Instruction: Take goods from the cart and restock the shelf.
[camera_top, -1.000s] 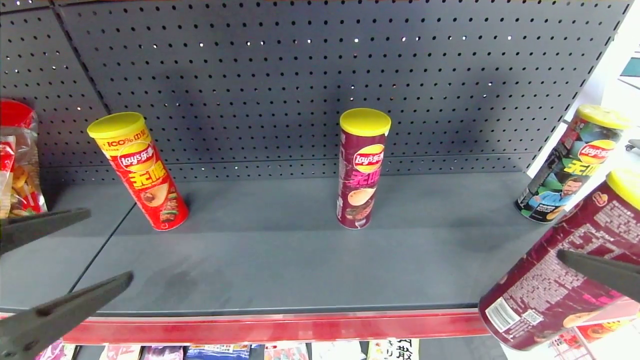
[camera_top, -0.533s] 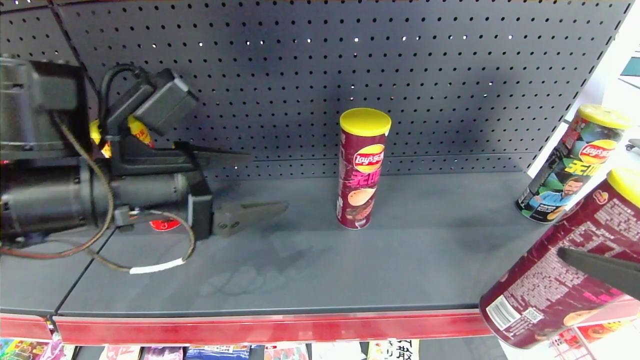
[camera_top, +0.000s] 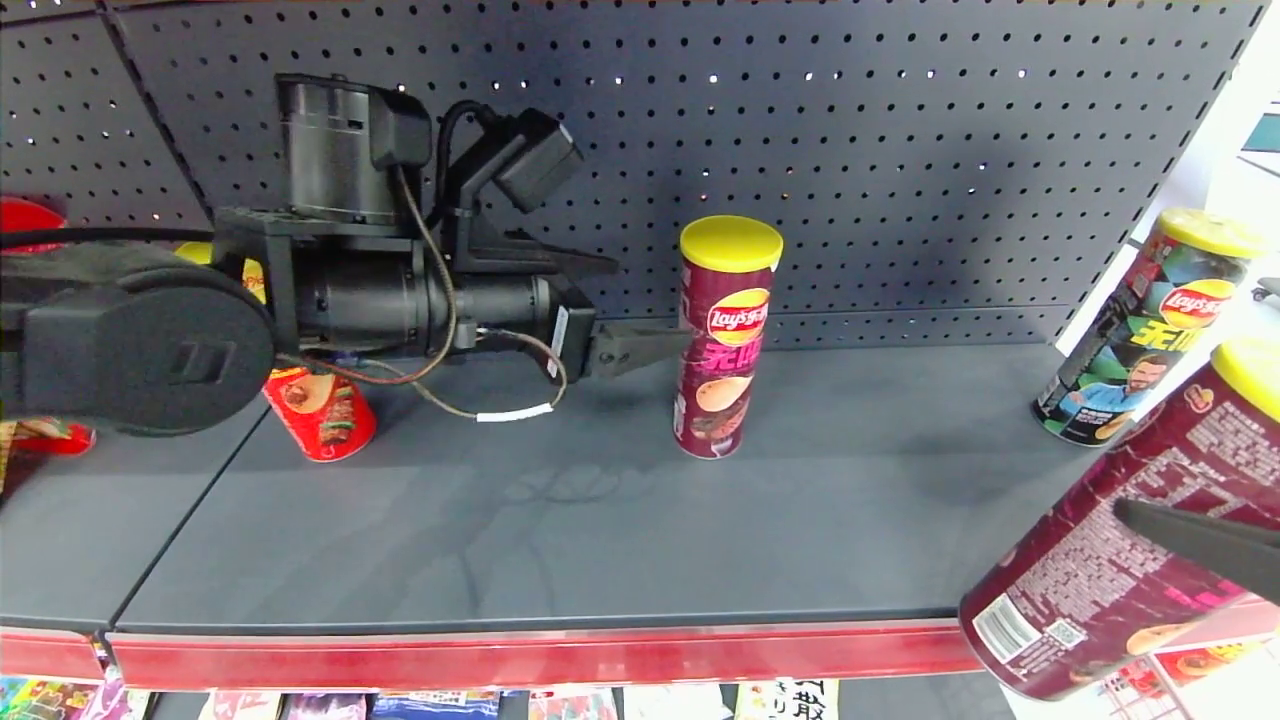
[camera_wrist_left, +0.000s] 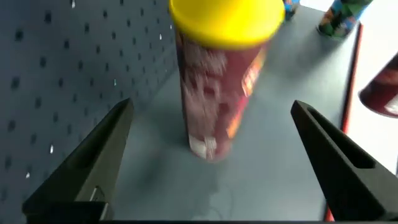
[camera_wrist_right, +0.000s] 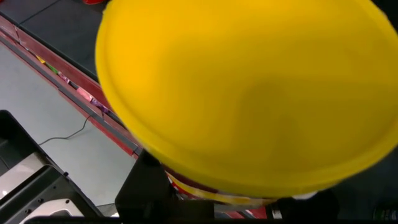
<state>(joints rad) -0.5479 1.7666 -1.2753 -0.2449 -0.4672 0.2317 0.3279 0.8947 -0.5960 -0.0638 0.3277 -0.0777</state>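
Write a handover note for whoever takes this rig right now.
Left gripper: open, at the side of the purple can standing mid-shelf, not gripping it.
Right gripper: shut on a second purple can, held tilted off the shelf's front right corner.
On the shelf: the purple can, a red can behind the left arm, and a dark can at the right end.
Done: three cans stand shelved.
Left: set the held can on the shelf, probably in the open space right of the middle can.
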